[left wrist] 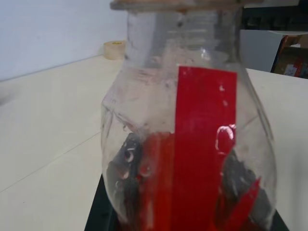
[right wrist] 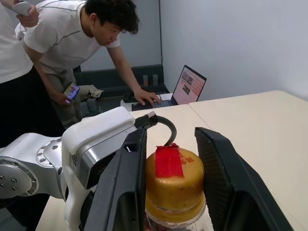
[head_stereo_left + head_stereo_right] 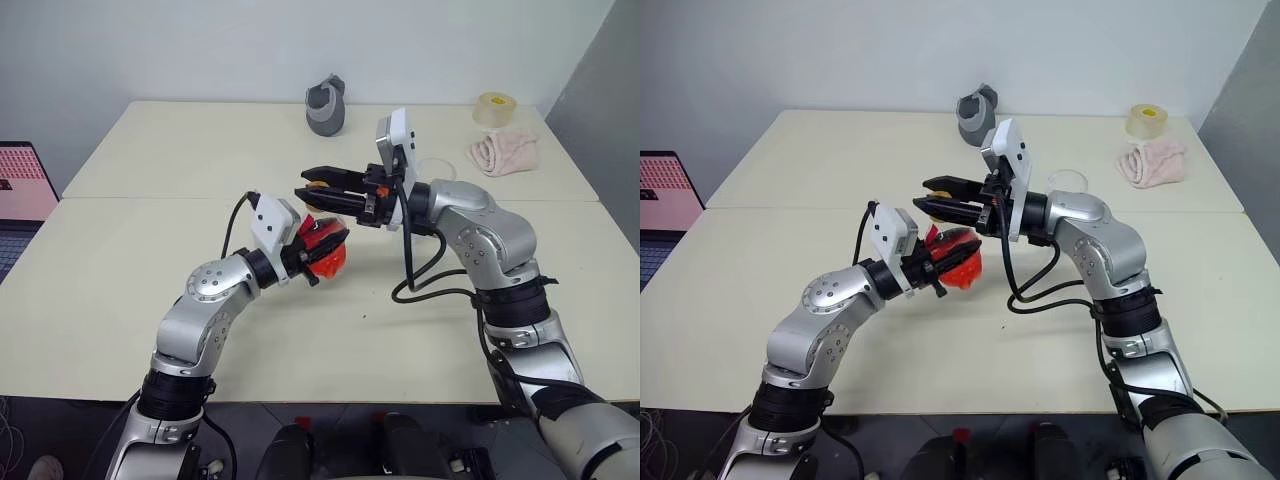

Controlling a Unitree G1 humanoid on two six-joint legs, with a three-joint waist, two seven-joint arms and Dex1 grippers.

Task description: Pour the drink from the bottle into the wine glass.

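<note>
- Holding the bottle (image 3: 322,246) above the middle of the table (image 3: 150,300), the left gripper (image 3: 320,252) has its fingers pinched on the bulbous lower body; this grip seems meant to keep the bottle steady and upright while the top is worked on.
- Red drink (image 1: 192,192) sits low inside the clear body in the left wrist view, alongside a strip of red tape (image 1: 204,120) on the wall.
- The right gripper (image 2: 168,183) reaches in level from the side, its two black fingers on either side of the yellow cap (image 2: 174,180). One finger sits against the cap and a slim gap shows at the other, so I cannot tell whether the pinch is complete. Judged from this, the cap is still on and unscrewing is the step in hand.
- The wine glass (image 3: 1068,183) stands apart, toward the table's far right edge behind the right arm, likely parked clear of the two-handed cap work.
- A pink cloth (image 3: 503,153) and tape roll (image 3: 496,108) lie at the far right corner.
</note>
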